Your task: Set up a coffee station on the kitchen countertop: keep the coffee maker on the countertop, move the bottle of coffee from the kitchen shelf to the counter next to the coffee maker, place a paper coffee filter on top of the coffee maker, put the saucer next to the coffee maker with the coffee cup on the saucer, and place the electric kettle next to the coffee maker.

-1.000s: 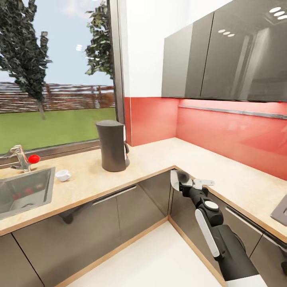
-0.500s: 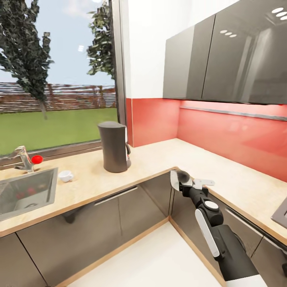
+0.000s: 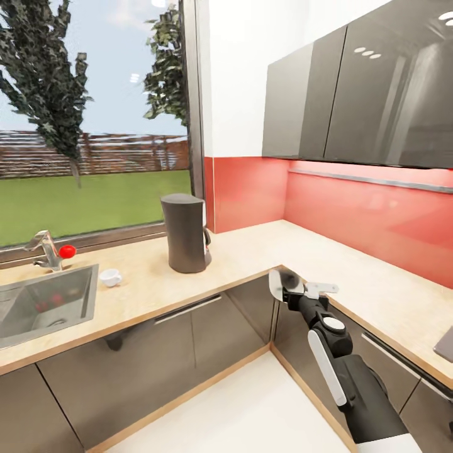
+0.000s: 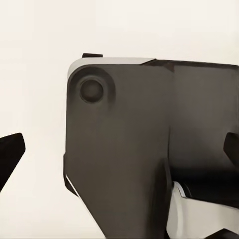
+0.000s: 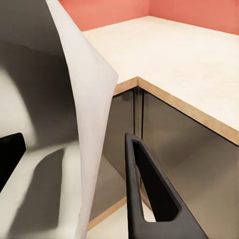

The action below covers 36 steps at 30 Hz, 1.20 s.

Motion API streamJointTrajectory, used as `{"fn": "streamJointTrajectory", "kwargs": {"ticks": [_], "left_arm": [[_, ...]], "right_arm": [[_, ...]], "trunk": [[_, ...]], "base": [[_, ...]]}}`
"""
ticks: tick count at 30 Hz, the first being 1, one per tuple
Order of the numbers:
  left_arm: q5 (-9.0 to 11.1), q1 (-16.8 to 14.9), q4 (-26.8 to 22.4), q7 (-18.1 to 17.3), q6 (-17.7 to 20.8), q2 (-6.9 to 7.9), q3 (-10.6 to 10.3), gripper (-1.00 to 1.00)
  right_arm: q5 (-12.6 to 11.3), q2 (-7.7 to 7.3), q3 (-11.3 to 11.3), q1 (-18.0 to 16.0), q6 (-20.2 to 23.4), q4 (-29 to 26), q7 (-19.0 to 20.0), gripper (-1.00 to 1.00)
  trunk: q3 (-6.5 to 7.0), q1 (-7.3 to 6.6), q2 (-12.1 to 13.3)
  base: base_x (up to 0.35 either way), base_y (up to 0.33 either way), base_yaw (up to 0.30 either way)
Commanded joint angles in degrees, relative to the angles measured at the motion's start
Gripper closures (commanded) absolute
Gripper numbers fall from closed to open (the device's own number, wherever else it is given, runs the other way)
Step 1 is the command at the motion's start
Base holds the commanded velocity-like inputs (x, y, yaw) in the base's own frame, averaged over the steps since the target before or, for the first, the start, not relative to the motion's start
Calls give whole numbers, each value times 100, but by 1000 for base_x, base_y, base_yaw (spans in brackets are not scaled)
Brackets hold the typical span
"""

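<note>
The charcoal-grey coffee maker [image 3: 185, 233] stands on the beige kitchen countertop [image 3: 251, 248] below the window, its front toward the right. A small white coffee cup [image 3: 111, 277] sits on the counter between it and the sink. My right gripper [image 3: 284, 287] hovers in front of the counter's inner corner, shut on the paper coffee filter [image 3: 275, 284]. In the right wrist view the white filter [image 5: 87, 114] hangs as a curved sheet between the black fingers [image 5: 144, 199]. In the left wrist view the left gripper [image 4: 119, 152] is open before my own dark body, with nothing between its fingertips.
A steel sink [image 3: 44, 305] with a faucet [image 3: 50, 248] and red knob lies left of the cup. Glossy grey cabinets run under the L-shaped counter and on the wall above. A red backsplash [image 3: 365, 214] lines the right wall. A dark hob corner [image 3: 443, 346] shows at the far right.
The whole head view has shifted, so the coffee maker, cup and sink sit a little further right in the picture. The right arm keeps its pose with the filter.
</note>
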Motion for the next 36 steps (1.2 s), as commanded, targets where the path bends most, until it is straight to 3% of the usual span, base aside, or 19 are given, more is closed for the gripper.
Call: {"fn": "streamJointTrajectory", "kwargs": {"ticks": [1, 24, 36], "left_arm": [[-1, 2, -9, 1, -7, -3, 34, -100], [-3, 2, -9, 1, -8, -5, 34, -100], [-3, 2, -9, 0, -7, -2, 35, -100]], "right_arm": [[-64, -7, 15, -6, 15, -8, -52, 100], [-64, -7, 16, -6, 15, -10, -52, 100], [-64, -7, 15, -6, 15, -10, -52, 100]], "trunk": [[9, -20, 33], [422, -525, 956], [422, -525, 956]], "base": [[0, 0, 2], [0, 0, 0], [0, 0, 0]]}}
